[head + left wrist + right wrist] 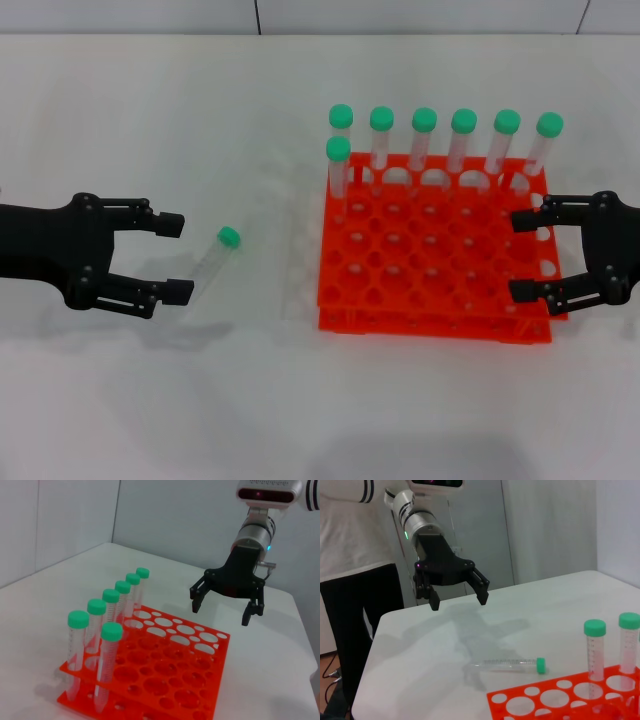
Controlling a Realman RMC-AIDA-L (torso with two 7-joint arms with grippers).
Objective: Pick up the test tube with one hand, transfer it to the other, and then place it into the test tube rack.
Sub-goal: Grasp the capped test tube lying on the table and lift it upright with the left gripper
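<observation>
your left tool hangs spread wide just beside the green-capped test tube, which lies flat on the white tabletop apart from the orange test tube rack, while your right tool hovers spread over the rack's right edge.
</observation>
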